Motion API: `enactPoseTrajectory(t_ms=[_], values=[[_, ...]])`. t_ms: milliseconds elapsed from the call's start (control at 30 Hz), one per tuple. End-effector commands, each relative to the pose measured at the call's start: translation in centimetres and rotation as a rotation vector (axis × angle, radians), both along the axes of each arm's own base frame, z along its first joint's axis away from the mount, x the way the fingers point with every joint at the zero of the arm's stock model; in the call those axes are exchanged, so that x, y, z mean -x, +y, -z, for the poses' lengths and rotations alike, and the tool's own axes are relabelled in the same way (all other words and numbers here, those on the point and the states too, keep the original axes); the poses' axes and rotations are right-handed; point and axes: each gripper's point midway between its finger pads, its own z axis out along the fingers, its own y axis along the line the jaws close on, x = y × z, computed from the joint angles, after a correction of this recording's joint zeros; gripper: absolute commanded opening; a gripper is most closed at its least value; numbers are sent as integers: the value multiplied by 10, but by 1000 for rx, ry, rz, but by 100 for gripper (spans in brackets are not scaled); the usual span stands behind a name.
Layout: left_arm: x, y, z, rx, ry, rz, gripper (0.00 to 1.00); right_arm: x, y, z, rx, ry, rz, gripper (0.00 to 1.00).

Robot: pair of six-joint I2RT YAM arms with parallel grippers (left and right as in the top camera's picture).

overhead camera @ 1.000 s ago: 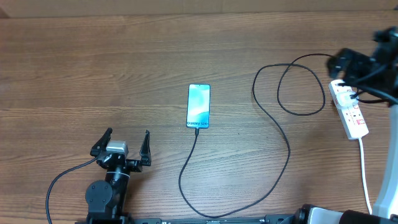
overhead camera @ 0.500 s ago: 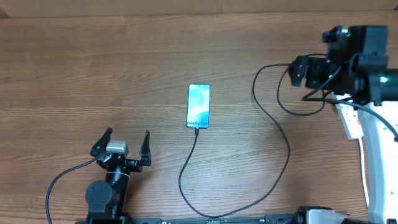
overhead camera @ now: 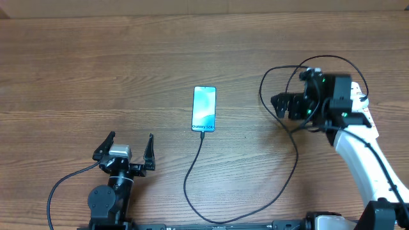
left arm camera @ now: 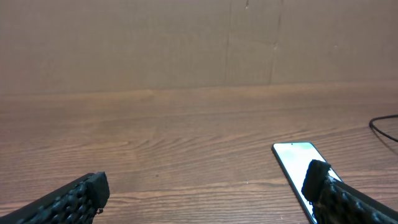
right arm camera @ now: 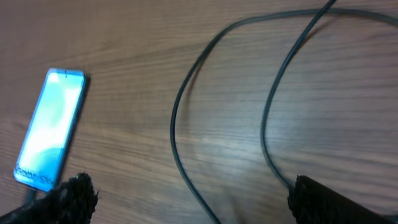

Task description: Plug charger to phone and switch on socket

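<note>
Hovering wide open and empty, the right claw [right arm camera: 191,186] is hanging over the charger [right arm camera: 173,127] loops. The phone [overhead camera: 204,108] is lying mid-worktop, cable seemingly plugged in. The left claw [overhead camera: 131,136] is gaping empty too. I'm guessing a finger snagging a loop could yank that plug out.

Only other stuff is a white power strip and the bench [overhead camera: 89,57], a brown wood-grain top with long darker streaks running side to side, plus a plain tan cardboard-looking wall [left arm camera: 124,43] standing along its far edge with a couple of faint vertical seams toward the right.
</note>
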Motion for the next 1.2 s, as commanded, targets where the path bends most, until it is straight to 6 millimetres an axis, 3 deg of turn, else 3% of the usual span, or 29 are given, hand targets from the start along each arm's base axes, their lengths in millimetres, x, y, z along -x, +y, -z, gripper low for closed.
enactPoseTrajectory(t_ms=[0,233,367,633,1067,1167], values=[[0,0,0,-23,-5,2,99,20,15,15,48,-69,-140,100],[0,0,0,-23,-5,1,99,56,21,45,74,-213,-172,100],[0,0,0,-23,-5,2,100,70,20,50,75,-322,-162,100],[0,0,0,-23,-5,2,100,92,-15,64,-13,-333,217,100],[0,0,0,-23,-5,2,100,111,-16,55,-13,-334,220,100],[0,0,0,-23,-5,2,100,109,-15,42,-24,-391,217,100]])
